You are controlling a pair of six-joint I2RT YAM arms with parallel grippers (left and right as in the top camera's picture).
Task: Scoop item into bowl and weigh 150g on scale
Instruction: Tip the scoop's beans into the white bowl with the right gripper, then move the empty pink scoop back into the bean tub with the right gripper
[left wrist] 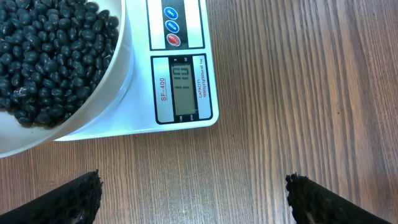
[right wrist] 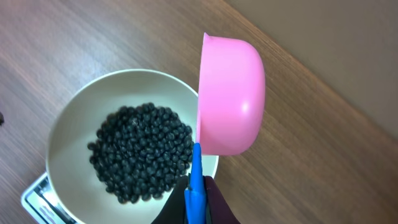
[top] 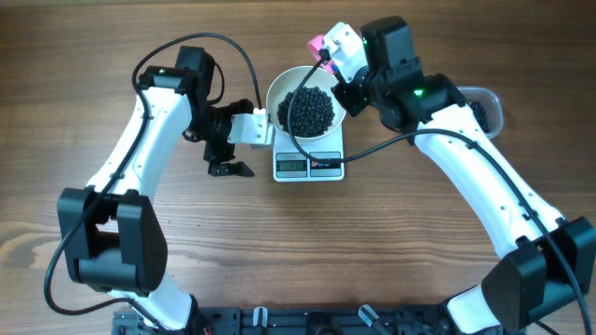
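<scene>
White bowl [top: 277, 91], black beans [top: 309, 110], on scale [top: 326, 166]; pink scoop [right wrist: 230, 93] tipped above rim.

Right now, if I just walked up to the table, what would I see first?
Probably the white bowl holding a pile of tiny black beans, sitting on the little white scale in the middle of the table. Just as eye-catching is the bright pink scoop, tipped on its side over the bowl's rim, its blue handle pinched in the right gripper. The left gripper sits wide open beside the scale, holding nothing.
</scene>
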